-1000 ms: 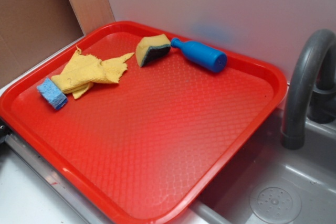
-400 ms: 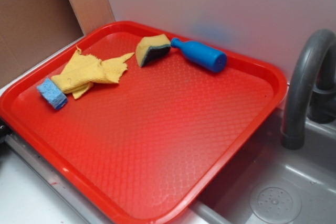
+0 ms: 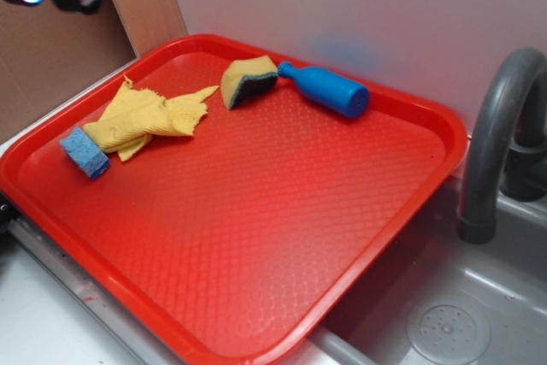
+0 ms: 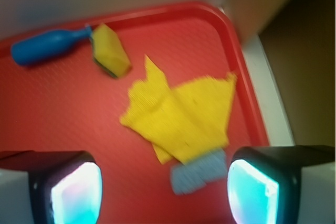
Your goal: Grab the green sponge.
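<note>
Red plastic fills most of both views: a tray (image 3: 256,237) set on the surface beside a grey sink (image 3: 444,314) and faucet (image 3: 496,134). The sponge (image 3: 248,80) lies near the tray's far rim, yellow foam up and dark green layer turned toward the bottle (image 3: 329,90), whose neck points at it and sits just beside it, possibly touching. A yellow cloth (image 3: 145,117) lies to the left, clear of the sponge, with a light-blue sponge (image 3: 84,151) at its near edge.

The tool (image 4: 163,187) stands open, its two fingers (image 4: 73,187) wide apart at the bottom of the wrist view, holding nothing. In the exterior view only a blurred part of it shows at the top left corner, high above and outside the tray. From the wrist camera the cloth and the light-blue sponge lie between the fingers, with the green-backed sponge (image 4: 110,51) farther off beside the bottle (image 4: 44,48).

This looks like the very start of the approach; nothing is grasped yet. The next move calls for travelling across the cloth toward the far rim, centring over the wedge, and descending with the fingers placed so they do not catch the bottle neck.
</note>
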Action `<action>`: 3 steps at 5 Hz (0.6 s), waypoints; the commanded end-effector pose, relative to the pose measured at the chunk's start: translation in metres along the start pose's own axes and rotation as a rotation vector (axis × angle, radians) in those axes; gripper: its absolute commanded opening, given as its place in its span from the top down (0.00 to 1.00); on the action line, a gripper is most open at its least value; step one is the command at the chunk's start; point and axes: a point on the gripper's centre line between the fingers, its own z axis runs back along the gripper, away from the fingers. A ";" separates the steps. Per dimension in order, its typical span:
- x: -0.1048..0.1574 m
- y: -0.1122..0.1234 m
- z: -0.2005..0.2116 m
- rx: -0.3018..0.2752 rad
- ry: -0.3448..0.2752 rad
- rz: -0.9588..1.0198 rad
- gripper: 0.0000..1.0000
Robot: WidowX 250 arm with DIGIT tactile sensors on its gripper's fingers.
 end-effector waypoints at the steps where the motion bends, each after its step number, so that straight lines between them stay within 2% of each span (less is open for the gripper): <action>1: 0.017 -0.044 0.009 -0.011 -0.107 0.012 0.00; 2: 0.038 -0.039 -0.014 -0.001 -0.148 0.049 0.00; 3: 0.057 -0.040 -0.032 -0.082 -0.138 0.074 0.00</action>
